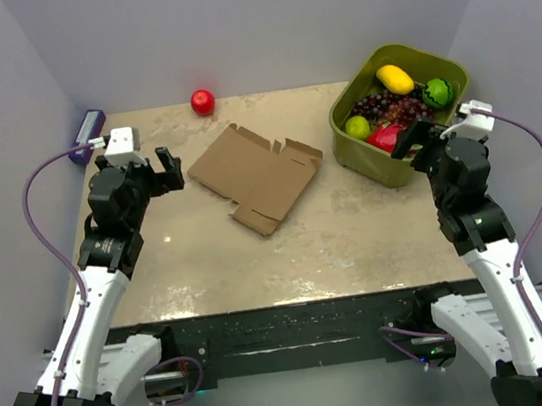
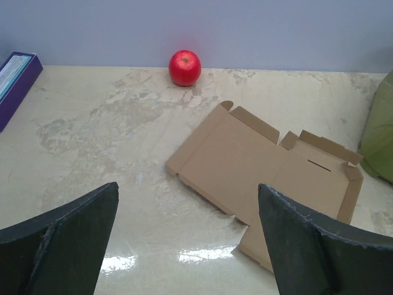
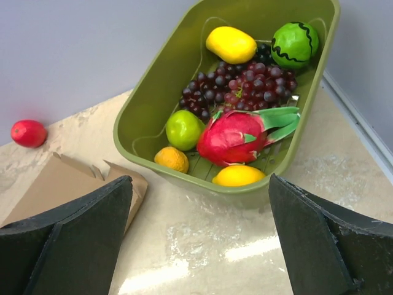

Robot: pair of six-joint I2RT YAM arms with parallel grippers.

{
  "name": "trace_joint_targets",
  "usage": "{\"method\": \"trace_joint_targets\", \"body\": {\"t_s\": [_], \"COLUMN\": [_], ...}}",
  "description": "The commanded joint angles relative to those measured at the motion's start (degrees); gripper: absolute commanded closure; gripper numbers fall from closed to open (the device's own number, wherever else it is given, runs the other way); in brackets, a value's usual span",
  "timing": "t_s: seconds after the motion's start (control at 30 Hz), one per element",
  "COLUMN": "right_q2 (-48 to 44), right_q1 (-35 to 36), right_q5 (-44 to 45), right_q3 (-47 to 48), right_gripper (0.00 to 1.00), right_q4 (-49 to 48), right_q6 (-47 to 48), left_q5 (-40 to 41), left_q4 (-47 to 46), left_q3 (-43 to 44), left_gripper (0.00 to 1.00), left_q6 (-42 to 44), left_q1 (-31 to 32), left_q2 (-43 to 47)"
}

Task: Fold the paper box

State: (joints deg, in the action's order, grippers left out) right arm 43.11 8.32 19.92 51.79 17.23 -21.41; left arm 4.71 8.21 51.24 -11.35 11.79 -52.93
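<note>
The box point(image 1: 259, 176) lies flat and unfolded near the middle of the tabletop point(image 1: 337, 244), a little toward the far edge. Its flaps and notched tabs are spread out, and its long side runs at a slant. In the left wrist view the box point(image 2: 258, 166) shows a short slot in one panel, and a few edge flaps stand slightly raised.

The left hand point(image 1: 167, 167) hangs above the left edge of the tabletop, well apart from the box. Its fingers are spread wide with nothing between them point(image 2: 187, 186). The right hand point(image 1: 413, 137) hangs near the right edge, just in front of the bin point(image 1: 433, 64). Its fingers are also wide apart and hold nothing point(image 3: 200, 178).

The bin stands in the far right corner, just beside the box's right end but not touching it. It holds grapes point(image 3: 236, 86), a dragon fruit point(image 3: 236, 138) and several smaller fruits, among them a striped green one point(image 3: 295, 43).

An apple point(image 1: 202, 103) sits at the far edge, left of centre. A purple carton point(image 1: 88, 133) lies in the far left corner.
</note>
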Motion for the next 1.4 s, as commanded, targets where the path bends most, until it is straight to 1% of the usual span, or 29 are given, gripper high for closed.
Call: {"method": "trace_joint_targets", "body": {"t_s": [0.0, 0.03, 0.1, 0.17, 0.33, 0.4, 0.47, 0.5, 0.53, 0.6, 0.63, 0.73, 0.83, 0.87, 0.9, 0.93, 1.0, 1.07, 1.13, 1.2, 1.37], "right_q2": [0.0, 0.0, 0.7, 0.7, 1.3, 3.4, 4.9, 5.5, 6.6, 7.7, 9.3, 13.9, 17.3, 19.3, 20.1, 21.0, 21.8, 22.7, 24.2, 27.9, 36.9], "right_q1": [0.1, 0.2, 0.2, 0.1, 0.3, 0.9, 3.7, 5.4, 9.2, 13.3, 16.9, 21.7, 26.4, 27.3, 28.0, 29.2, 30.2, 32.0, 34.1, 34.1, 34.2], "right_q5": [-0.3, -0.9, -2.3, -5.9, -12.4, -16.1, -17.7, -17.6, -16.8, -15.4, -15.1, -15.3, -12.4, -11.7, -9.6, -8.0, -6.1, -4.7, 0.0, 0.6, 0.0], "right_q3": [4.5, 4.7, 5.9, 6.2, 4.6, 3.0, 1.9, 1.0, 0.4, -1.2, -1.7, -3.1, -4.0, -5.1, -6.0, -7.1, -13.4, -19.1, -19.0, -16.6, -11.1], "right_gripper": [0.04, 0.05, 0.09, 0.14, 0.17, 0.21, 0.24, 0.24, 0.24, 0.24, 0.23, 0.23, 0.21, 0.21, 0.20, 0.20, 0.21, 0.22, 0.22, 0.21, 0.20], "right_q4": [1.2, 1.3, 2.5, 2.7, 1.2, 0.1, -1.3, -2.7, -3.6, -7.5, -9.0, -12.5, -14.6, -16.7, -17.0, -19.3, -27.3, -36.8, -36.7, -34.7, -36.1], "right_q6": [-2.1, -2.1, -2.5, -3.1, -6.5, -7.8, -9.3, -9.8, -11.2, -12.6, -14.3, -17.1, -19.2, -19.8, -22.0, -24.2, -30.7, -32.5, -32.9, -32.3, -31.2], "left_q5": [0.1, -0.3, -1.0, -2.5, -5.9, -6.6, -7.7, -8.1, -8.8, -9.2, -9.7, -10.8, -12.4, -12.9, -13.8, -14.3, -15.9, -17.0, -17.6, -17.5, -17.7], "left_q4": [-2.2, -2.2, -2.4, -2.7, -3.2, -3.6, -3.9, -4.2, -4.3, -4.3, -4.5, -5.4, -5.9, -6.3, -6.4, -6.4, -6.6, -6.9, -7.2, -7.3, -7.2], "left_q3": [0.6, 0.4, 0.3, 0.3, -0.1, -0.4, -0.7, -0.7, -0.7, -0.8, -0.9, -1.3, -1.6, -1.8, -1.8, -1.8, -1.8, -1.9, -2.4, -2.4, -2.6], "left_gripper": [0.00, 0.00, 0.00, 0.00, 0.00, 0.00, 0.00, 0.00, 0.00, 0.00, 0.00, 0.00, 0.00, 0.00, 0.00, 0.00, 0.00, 0.00, 0.00, 0.00, 0.01], "left_q6": [-0.6, -0.5, -0.2, 0.2, 0.0, -0.4, -0.6, -0.6, -0.6, -0.4, -0.3, 0.0, -0.2, -0.2, -0.3, -0.4, -0.2, 0.3, 0.6, 0.6, -0.5], "left_q1": [0.2, 0.2, 0.2, 0.2, 0.2, 0.2, 0.2, 0.2, 0.2, 0.3, 0.3, 0.3, 0.4, 0.5, 0.6, 0.8, 1.1, 1.7, 1.9, 2.0, 2.3], "left_q2": [0.5, 0.6, 0.7, 0.9, 0.2, 0.0, -0.2, -0.4, -0.6, -0.5, -0.4, -0.3, -0.9, -1.2, -1.3, -1.6, -1.8, -1.7, -1.4, -1.5, -2.7]}}
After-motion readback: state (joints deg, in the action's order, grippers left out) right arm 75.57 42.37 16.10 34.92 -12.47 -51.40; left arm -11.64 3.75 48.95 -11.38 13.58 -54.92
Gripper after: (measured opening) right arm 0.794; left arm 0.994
